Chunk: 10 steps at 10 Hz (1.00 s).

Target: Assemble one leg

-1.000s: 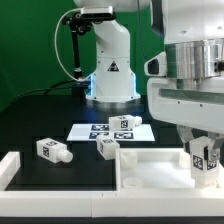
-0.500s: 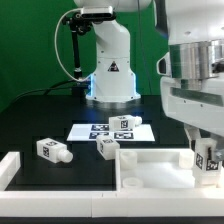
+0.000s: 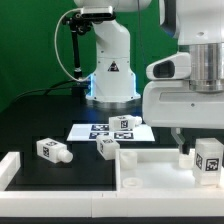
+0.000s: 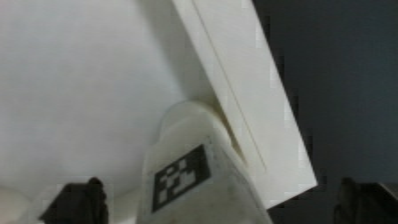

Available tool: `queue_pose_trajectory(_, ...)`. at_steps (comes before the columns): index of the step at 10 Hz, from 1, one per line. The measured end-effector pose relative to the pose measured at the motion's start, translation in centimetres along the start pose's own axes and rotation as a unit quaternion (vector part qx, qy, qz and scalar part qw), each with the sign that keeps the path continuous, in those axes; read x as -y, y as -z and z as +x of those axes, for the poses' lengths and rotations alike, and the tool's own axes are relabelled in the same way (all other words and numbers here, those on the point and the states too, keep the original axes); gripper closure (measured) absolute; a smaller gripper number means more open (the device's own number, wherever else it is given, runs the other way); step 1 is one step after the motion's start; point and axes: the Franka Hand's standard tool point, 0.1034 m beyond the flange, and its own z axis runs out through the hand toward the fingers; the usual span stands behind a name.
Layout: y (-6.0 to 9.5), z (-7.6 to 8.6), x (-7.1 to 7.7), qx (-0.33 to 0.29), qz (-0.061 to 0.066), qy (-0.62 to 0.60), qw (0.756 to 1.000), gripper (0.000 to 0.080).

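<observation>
The legs (image 3: 54, 150) are white with black-and-white square tags, the panel (image 3: 150, 165) white, the surface (image 3: 40, 120) black.

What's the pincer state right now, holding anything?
Pincer: open, holding nothing. Its fingertips stand wide apart on either side of the leg, which stands in the corner of the white panel.

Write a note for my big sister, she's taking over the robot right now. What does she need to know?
Gripper: over the panel's corner on the exterior view's right; open.
One leg stands in that corner of the white panel, right below the gripper.
Two more legs lie loose on the table, one lies on the marker board.
Whether the corner leg is fixed is unclear: check it.
</observation>
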Motion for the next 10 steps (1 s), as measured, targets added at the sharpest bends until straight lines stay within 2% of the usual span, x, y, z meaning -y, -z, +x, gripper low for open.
queue_pose_trajectory(1,-0.07,0.25,-0.03,-0.004,-0.013,0.123,0.992,0.015)
queue_pose_trajectory(2,-0.22,0.45,0.3,-0.006,-0.018,0.181,0.983,0.015)
queue_pose_trajectory(4,-0.22,0.47,0.22,-0.007,-0.017,0.142,0.99,0.0157)
queue_pose_trajectory(6,-0.23,0.47,0.21,-0.007,-0.016,0.101,0.995,0.0511)
queue_pose_trajectory(8,-0.24,0.52,0.06,-0.008,-0.017,0.041,0.999,0.0511)
queue_pose_trajectory(10,-0.33,0.54,-0.03,-0.023,-0.015,-0.135,0.99,0.0511)
